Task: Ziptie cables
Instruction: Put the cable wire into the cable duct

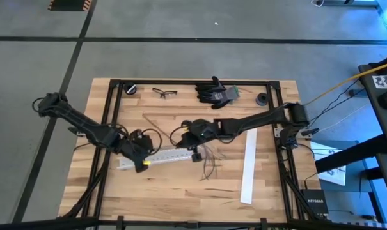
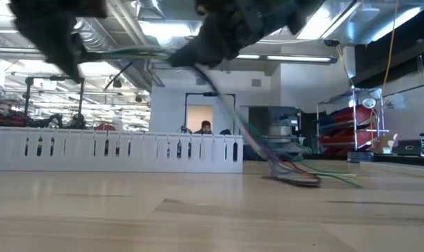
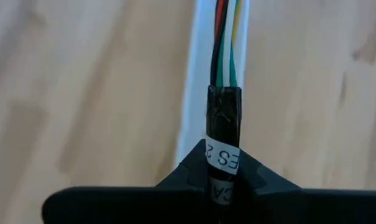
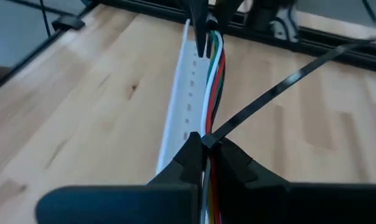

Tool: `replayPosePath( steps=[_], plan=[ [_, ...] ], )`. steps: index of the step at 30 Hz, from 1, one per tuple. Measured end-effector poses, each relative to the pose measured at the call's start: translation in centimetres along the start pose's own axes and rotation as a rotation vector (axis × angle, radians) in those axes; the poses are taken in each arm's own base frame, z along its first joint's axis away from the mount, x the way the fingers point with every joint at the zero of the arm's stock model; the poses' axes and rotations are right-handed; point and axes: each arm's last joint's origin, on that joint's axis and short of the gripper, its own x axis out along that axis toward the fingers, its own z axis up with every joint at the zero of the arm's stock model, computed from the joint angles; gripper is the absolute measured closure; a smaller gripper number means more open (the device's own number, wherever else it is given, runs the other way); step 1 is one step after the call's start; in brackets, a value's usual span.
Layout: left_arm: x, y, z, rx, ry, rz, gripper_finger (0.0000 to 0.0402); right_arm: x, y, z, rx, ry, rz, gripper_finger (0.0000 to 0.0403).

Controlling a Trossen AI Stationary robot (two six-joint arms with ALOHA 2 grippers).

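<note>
The cables [image 4: 214, 81] are thin red, green, white and black wires, bound at one end by black tape and a white label. They run in the air between my two grippers, above a white slotted duct [image 1: 164, 156] lying on the table. My left gripper [image 3: 223, 165] is shut on the taped end. My right gripper [image 4: 206, 146], at mid-table [image 1: 188, 131], is shut on the wires farther along. A black ziptie [image 4: 268, 99] sticks out sideways from the right gripper's fingers. The loose wire ends [image 2: 296, 175] lie on the table. My left gripper pinches the bundle's taped end at the white label [image 3: 222, 155] between its two fingers, slanting down. The wires run straight on from the fingertips, clear of the table. My right gripper pinches the wires partway along [image 4: 211, 127] between its two fingertips, fingers along the wires. The ziptie's end [image 4: 228, 127] comes out of the same pinch. The wires stretch forward to the left gripper [image 4: 200, 31]; the rest hangs to the table.
A long flat white strip [image 1: 249, 166] lies to the right of the loose wire ends. At the far edge lie glasses [image 1: 164, 92], dark gloves [image 1: 215, 92] and two small black rolls [image 1: 130, 88] [image 1: 262, 99]. A black frame [image 1: 279, 128] borders the table.
</note>
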Motion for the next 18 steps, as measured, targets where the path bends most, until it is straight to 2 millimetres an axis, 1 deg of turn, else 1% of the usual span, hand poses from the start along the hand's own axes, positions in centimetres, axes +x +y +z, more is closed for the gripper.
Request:
replayPosePath(
  steps=[5, 11, 13, 18],
  plan=[
    [-0.4, -0.8, -1.7, -0.04, 0.118, -0.021, 0.0397, 3.4, 1.1, 0.4, 0.032, 0.001, 0.039, 0.04],
    [-1.1, -1.0, -3.6, -0.086, 0.252, 0.009, 0.0397, 7.2, 1.2, 1.4, 0.071, 0.008, 0.041, 0.04],
    [-1.3, -0.9, -4.2, -0.106, 0.291, 0.035, 0.0398, 8.0, 1.0, 2.0, 0.069, -0.004, 0.042, 0.04],
    [-1.9, -1.0, -5.5, -0.139, 0.371, 0.073, 0.0398, 9.9, 0.5, 2.8, 0.065, -0.017, 0.04, 0.04]
  ],
)
